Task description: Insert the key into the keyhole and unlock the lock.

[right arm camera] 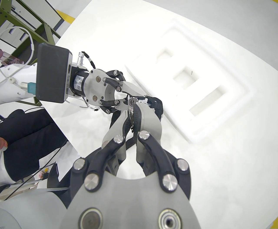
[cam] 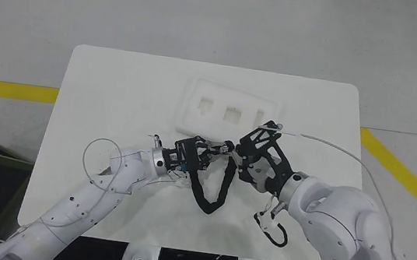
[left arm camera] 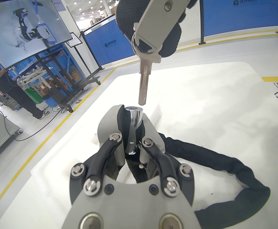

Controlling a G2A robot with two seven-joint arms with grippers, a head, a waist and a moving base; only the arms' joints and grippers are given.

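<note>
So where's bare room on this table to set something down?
Bare table left of the foam tray, and a narrower strip right of it. The middle is crowded: left gripper and right gripper meet there, lock chain looping nearward.

We are seeing bright, even light coming from above. White table (left arm camera: pixel 217 108) glaring. Shiny lock (left arm camera: pixel 135 121) catching sparkles. Wrist-view edges bending.

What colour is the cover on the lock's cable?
The cover is plain black, clearest in the left wrist view.
</note>
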